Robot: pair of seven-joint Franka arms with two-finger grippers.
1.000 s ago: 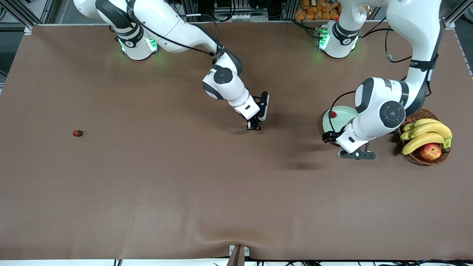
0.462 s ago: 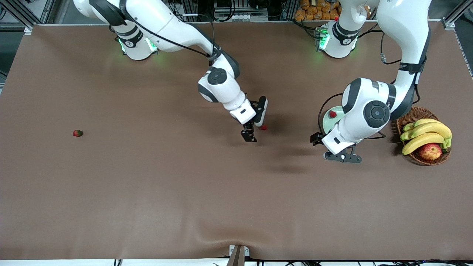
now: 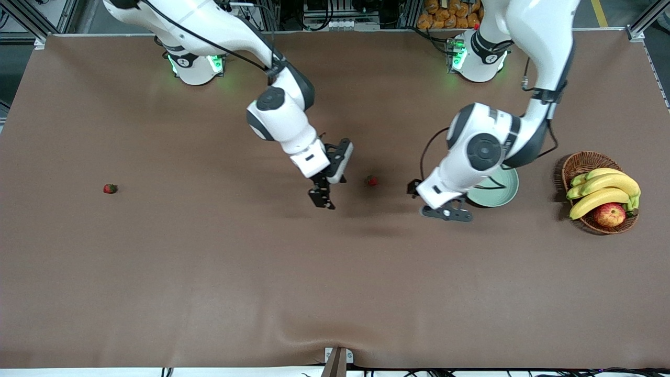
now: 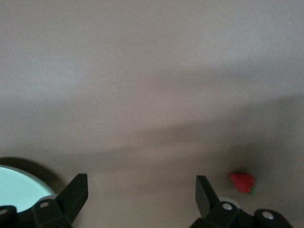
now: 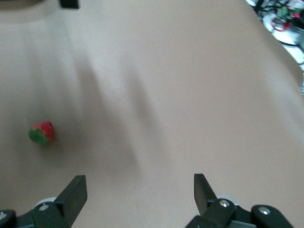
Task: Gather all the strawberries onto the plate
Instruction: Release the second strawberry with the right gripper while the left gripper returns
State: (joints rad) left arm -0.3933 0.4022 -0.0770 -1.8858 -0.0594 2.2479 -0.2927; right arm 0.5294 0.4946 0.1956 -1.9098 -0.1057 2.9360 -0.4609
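- The brown surface point(image 3: 209, 272) carries a strawberry point(image 3: 371, 180) lying loose between my end effectors, near the plate point(image 3: 497, 191).
- My right end effector point(image 3: 322, 199), spread wide and empty, hangs beside that strawberry.
- My left end effector point(image 3: 445, 212), also wide, hangs just beside the plate.
- Another strawberry point(image 3: 110, 188) lies well apart from the plate, toward my right arm's end.

Two glossy white arms with dark grey round joint caps; thin black cables loop along both. Green lights glow at each base at frame top. Matte black two-finger left gripper point(image 3: 446, 213) and right gripper point(image 3: 321, 199).

Matt brown table cover point(image 3: 209, 272), glossy plate point(image 3: 502, 191), woven wicker basket point(image 3: 581, 162).
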